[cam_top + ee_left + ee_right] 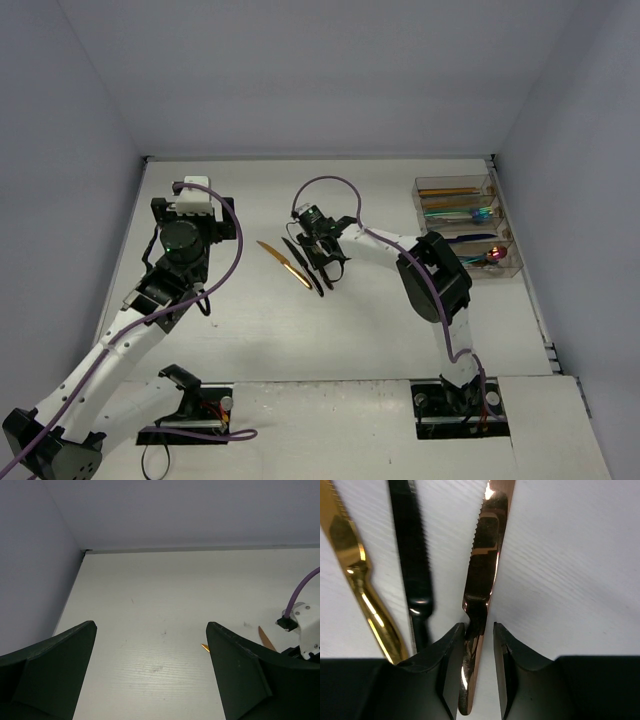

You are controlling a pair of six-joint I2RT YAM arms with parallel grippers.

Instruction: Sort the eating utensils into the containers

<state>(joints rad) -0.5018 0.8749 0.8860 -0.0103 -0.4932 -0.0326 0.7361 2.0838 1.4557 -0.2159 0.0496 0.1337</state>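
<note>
Three knives lie side by side mid-table: a gold knife (281,262), a black knife (299,266) and a copper knife (318,268). My right gripper (327,262) is down over them. In the right wrist view its fingers (451,645) straddle the handle of the copper knife (485,570), which lies flat. The left finger touches the handle and a narrow gap shows on the right side. The black knife (412,565) and the gold knife (350,555) lie just to the left. My left gripper (196,212) (150,626) is wide open and empty above bare table. The gold knife's tip (205,647) shows by its right finger.
The clear containers (500,215) stand at the far right and hold gold, teal, blue and magenta utensils. Grey walls close the table at the back and sides. The right arm's white wrist (306,627) with a purple cable is close to the right of my left gripper.
</note>
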